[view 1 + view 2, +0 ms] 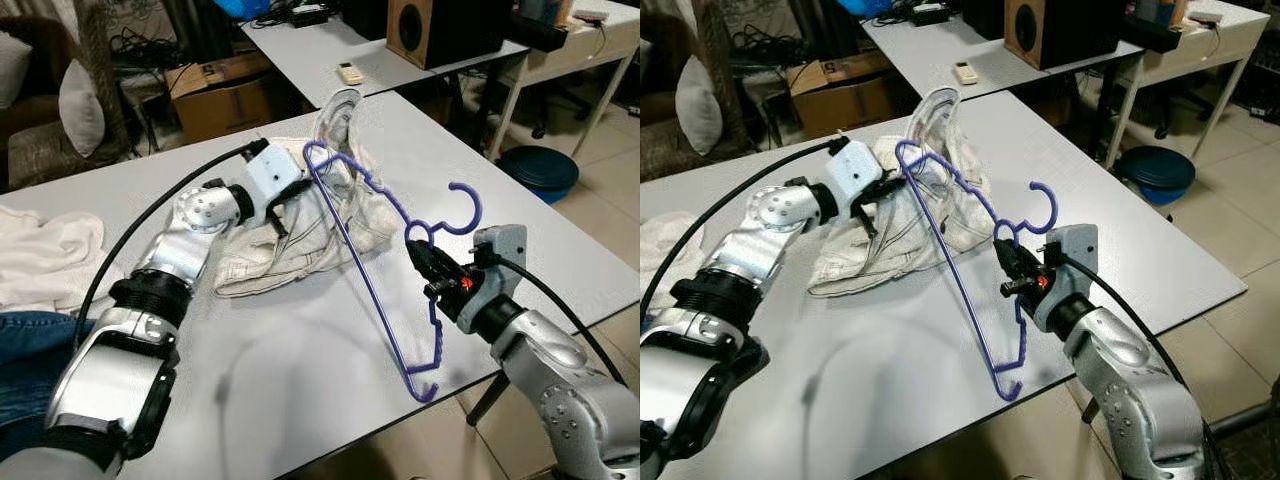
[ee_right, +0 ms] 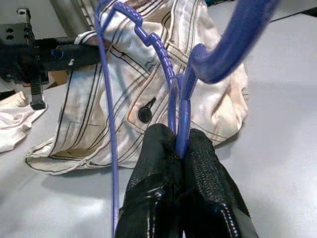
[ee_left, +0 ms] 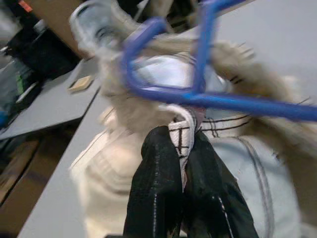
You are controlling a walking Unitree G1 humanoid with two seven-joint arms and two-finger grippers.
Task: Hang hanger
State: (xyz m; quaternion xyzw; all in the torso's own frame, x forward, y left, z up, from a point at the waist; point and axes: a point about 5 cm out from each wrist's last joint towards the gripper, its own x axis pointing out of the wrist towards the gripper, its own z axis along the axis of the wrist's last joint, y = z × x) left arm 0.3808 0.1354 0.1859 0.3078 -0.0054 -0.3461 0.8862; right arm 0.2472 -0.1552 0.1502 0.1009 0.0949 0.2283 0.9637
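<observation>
A purple plastic hanger (image 1: 352,248) stands tilted over the white table (image 1: 300,350), its hook (image 1: 462,210) pointing up and right. My right gripper (image 1: 418,250) is shut on the hanger's neck just below the hook, seen close in the right wrist view (image 2: 179,144). One end of the hanger is over a cream garment (image 1: 290,240) with dark stitching that lies bunched on the table. My left gripper (image 1: 282,205) is shut on a fold of that garment (image 3: 181,136), right beside the hanger's upper corner (image 3: 148,59).
A white cloth (image 1: 45,255) and blue fabric (image 1: 30,350) lie at the table's left end. A second table (image 1: 330,50) with a speaker (image 1: 420,30) and a remote (image 1: 350,72) stands behind. A cardboard box (image 1: 215,95) and a blue stool (image 1: 540,170) sit on the floor.
</observation>
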